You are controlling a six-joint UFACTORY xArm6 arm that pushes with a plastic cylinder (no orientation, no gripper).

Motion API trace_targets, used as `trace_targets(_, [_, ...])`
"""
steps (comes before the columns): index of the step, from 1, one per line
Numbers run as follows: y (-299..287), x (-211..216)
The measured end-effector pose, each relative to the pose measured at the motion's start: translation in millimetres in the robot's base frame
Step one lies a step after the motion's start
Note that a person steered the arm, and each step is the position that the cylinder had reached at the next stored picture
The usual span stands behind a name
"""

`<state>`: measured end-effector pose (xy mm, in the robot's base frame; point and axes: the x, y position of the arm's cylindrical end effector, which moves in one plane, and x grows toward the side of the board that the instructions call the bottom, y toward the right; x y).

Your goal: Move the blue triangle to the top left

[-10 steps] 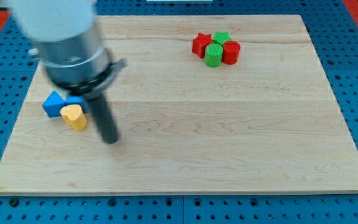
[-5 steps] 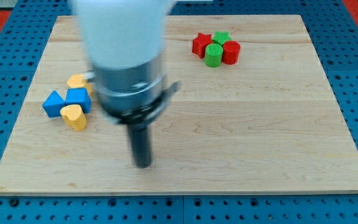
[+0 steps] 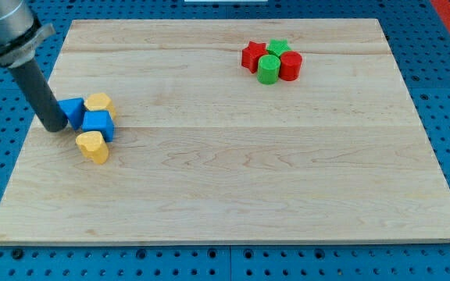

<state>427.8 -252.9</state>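
The blue triangle [image 3: 73, 111] lies at the left side of the wooden board [image 3: 233, 156], touching a blue cube [image 3: 98, 125] to its right. My tip [image 3: 53, 128] rests on the board right against the triangle's left side. A yellow block [image 3: 98, 103] sits just above the blue cube. A yellow heart-shaped block [image 3: 93, 146] lies just below the cube.
Near the view's top right of centre stands a tight cluster: a red star-like block [image 3: 251, 56], a green block [image 3: 277, 48], a green cylinder [image 3: 268, 69] and a red cylinder [image 3: 290, 65]. Blue pegboard surrounds the board.
My tip swung from the lower middle of the board over to the left edge. The blue triangle now sits higher and further right, pressed against the cube.
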Motion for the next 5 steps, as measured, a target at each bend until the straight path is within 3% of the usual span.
trace_targets(1, [-0.9,-18.3])
trace_targets(3, [-3.9,4.5])
trace_targets(5, [24.4,-39.3])
